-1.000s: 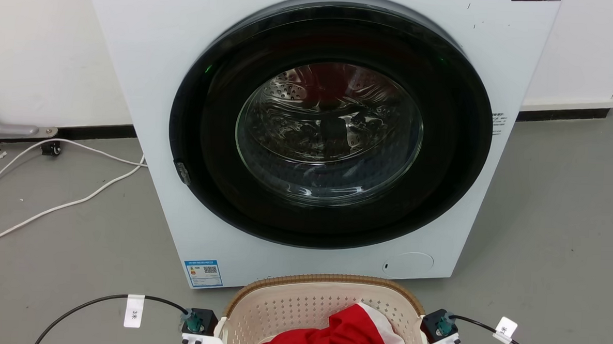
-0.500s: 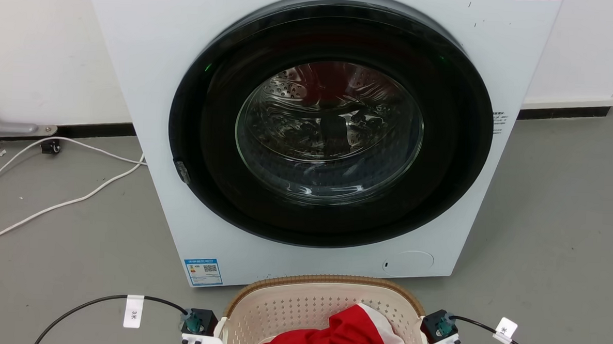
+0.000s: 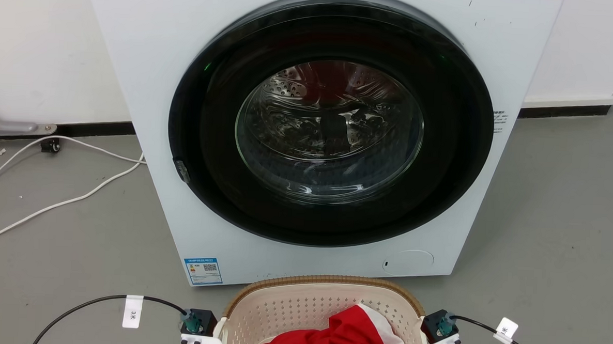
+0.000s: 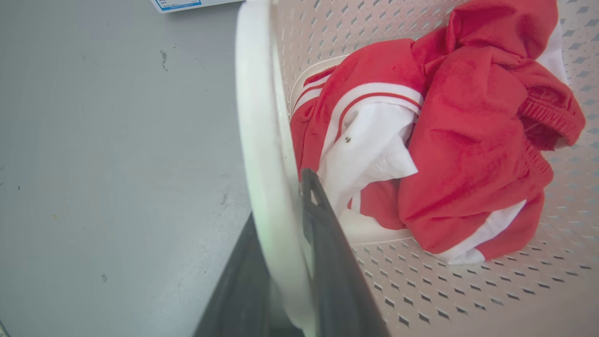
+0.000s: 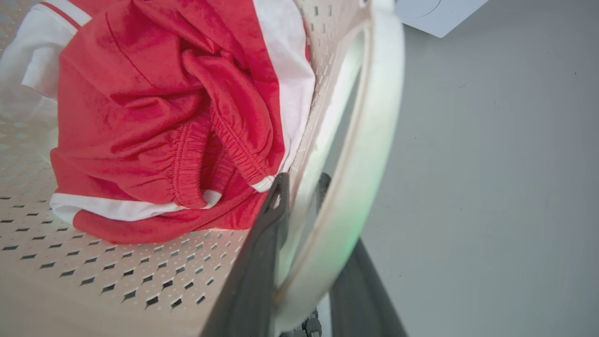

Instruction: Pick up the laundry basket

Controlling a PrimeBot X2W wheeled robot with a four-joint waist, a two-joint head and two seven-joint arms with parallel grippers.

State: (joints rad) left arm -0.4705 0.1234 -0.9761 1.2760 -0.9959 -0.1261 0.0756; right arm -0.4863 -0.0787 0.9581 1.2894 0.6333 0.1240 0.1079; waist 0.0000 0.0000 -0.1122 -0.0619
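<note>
Left wrist view: left gripper (image 4: 281, 206) pinches a white handle (image 4: 255, 117) of the laundry basket (image 4: 468, 290); right gripper (image 5: 302, 182) clamps the opposite handle (image 5: 374, 117). Stiff plastic, probably light.

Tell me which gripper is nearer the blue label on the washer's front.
Left. The left gripper holds the left handle of the laundry basket, right in front of the blue label; the right gripper holds the right handle, across the basket from it.
</note>
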